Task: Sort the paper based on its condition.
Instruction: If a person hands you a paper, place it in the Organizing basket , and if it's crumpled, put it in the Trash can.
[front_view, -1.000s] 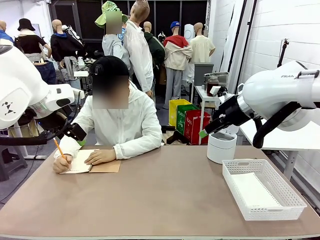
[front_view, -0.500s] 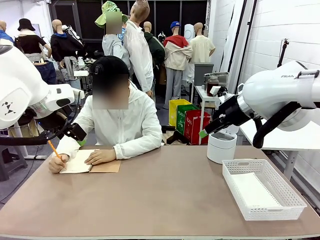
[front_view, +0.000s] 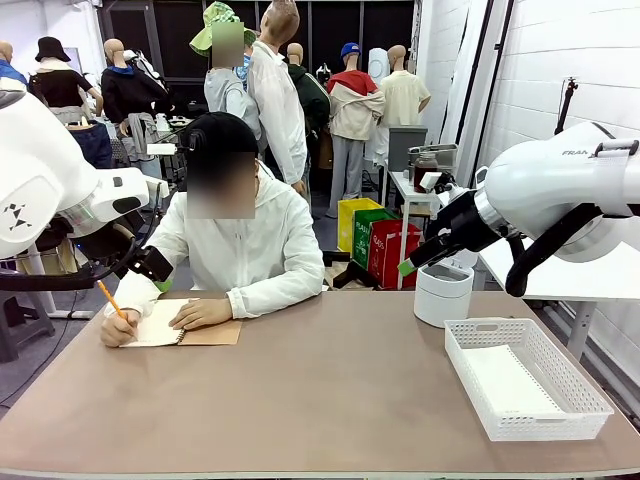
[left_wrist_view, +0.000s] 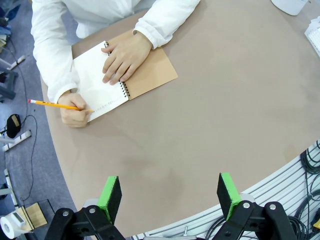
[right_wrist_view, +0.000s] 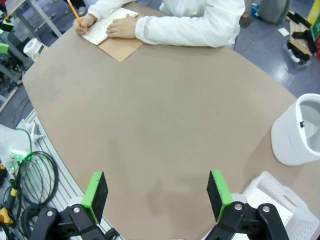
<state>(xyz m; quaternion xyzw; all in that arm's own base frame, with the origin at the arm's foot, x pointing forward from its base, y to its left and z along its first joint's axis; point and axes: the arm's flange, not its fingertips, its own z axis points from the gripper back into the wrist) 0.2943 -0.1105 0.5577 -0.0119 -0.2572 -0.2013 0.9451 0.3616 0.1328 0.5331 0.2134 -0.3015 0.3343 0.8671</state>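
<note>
Right now no loose sheet lies on the worktop (front_view: 320, 400); the only paper in reach is the page in the notebook (left_wrist_view: 107, 82) at the far left corner, where the person's one hand (left_wrist_view: 122, 56) presses it flat and the other writes with a pencil (left_wrist_view: 57, 105). Both arms hang above the near edge: the left gripper (left_wrist_view: 170, 192) and the right gripper (right_wrist_view: 156, 192) each have their jaws spread wide with nothing between the green pads. At the right edge a white basket (front_view: 590, 395) holds what looks like a smooth sheet (front_view: 505, 385), and a round white bin (front_view: 443, 293) stands just beyond it at the far right corner. The sensible course is to wait, keep both arms clear of the writing hands, and only move once a sheet is offered or set down. Then a flat one probably belongs in the basket and a crumpled one in the bin, taken by its edge with a light pinch.
</note>
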